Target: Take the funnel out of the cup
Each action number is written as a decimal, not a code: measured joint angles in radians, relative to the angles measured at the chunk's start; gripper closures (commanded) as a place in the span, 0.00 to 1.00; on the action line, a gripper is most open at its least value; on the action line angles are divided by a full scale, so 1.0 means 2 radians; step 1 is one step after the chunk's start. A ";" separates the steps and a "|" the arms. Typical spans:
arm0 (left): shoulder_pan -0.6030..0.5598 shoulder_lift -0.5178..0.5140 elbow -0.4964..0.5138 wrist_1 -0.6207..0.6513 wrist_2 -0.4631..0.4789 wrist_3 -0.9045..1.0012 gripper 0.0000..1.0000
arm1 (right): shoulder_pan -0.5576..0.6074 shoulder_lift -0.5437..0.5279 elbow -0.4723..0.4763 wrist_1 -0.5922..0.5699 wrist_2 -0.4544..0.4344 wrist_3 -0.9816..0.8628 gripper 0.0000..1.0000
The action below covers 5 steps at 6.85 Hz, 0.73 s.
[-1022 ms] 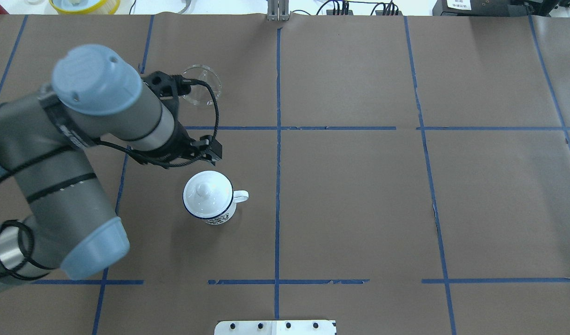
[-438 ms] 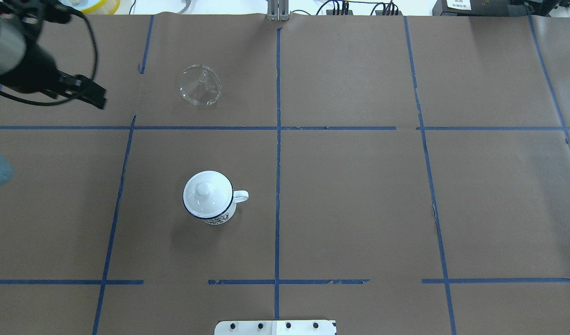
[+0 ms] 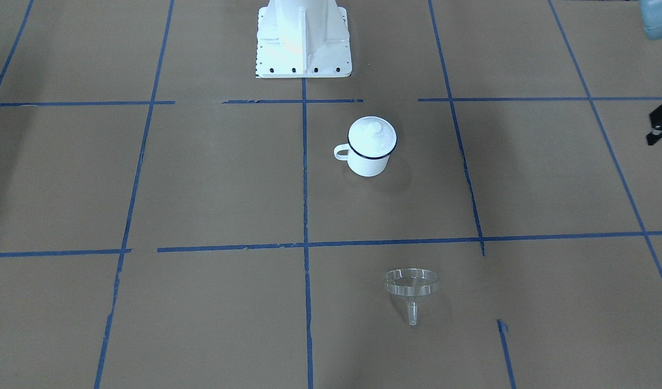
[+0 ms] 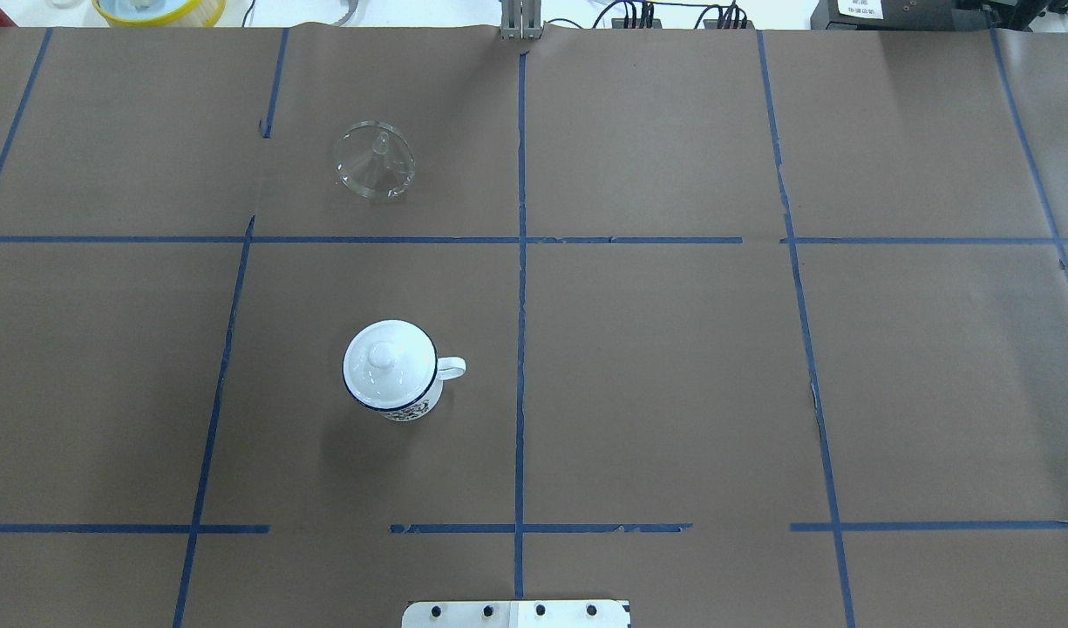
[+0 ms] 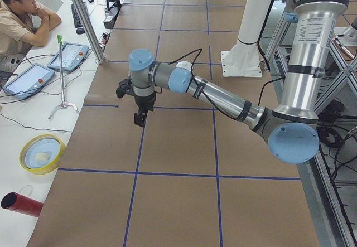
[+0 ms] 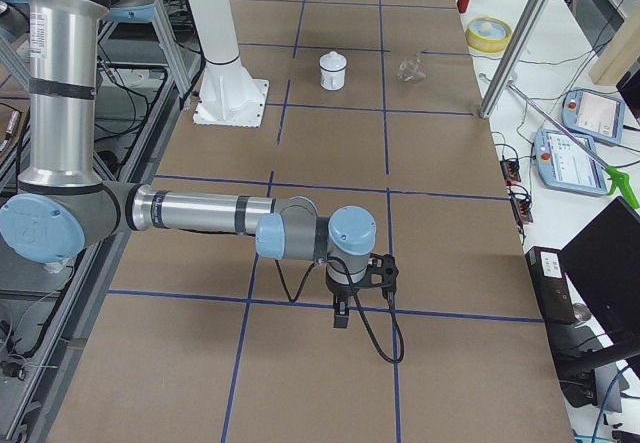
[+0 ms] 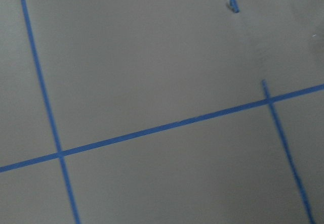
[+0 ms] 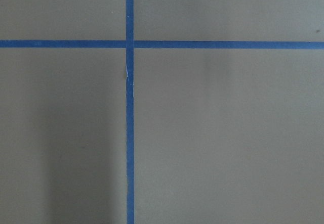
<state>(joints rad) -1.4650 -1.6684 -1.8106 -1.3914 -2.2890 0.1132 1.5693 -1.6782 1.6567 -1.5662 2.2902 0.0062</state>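
Two things rest on the brown paper table (image 4: 673,349); nearest the robot's base stands the cup (image 4: 391,384), upright, a white domed lid (image 4: 382,353) on it, its handle toward the robot's right; beyond it, well apart, the funnel (image 4: 375,160) lies tipped on the paper, spout pointing away from the robot; out at the table's ends hang the left gripper (image 5: 140,117) and right gripper (image 6: 341,315), neither holding anything; their jaws stand wide open.

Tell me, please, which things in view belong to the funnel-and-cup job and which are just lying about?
Belong to the job:
funnel, on its side on the table, apart from the cup
cup, standing upright
lid, sitting on the cup

Just lying about:
yellow bowl, off the table's end
red tube, near that bowl
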 measured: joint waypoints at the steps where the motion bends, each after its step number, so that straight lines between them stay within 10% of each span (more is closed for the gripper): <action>1: -0.032 0.018 0.054 -0.002 -0.005 0.054 0.00 | 0.000 0.000 0.000 0.000 0.000 0.000 0.00; 5: -0.090 0.061 0.108 -0.047 -0.003 0.083 0.00 | 0.000 0.000 0.000 0.000 0.000 0.000 0.00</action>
<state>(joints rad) -1.6459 -1.5462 -1.5940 -1.4853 -2.2959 0.2796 1.5692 -1.6782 1.6561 -1.5662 2.2902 0.0061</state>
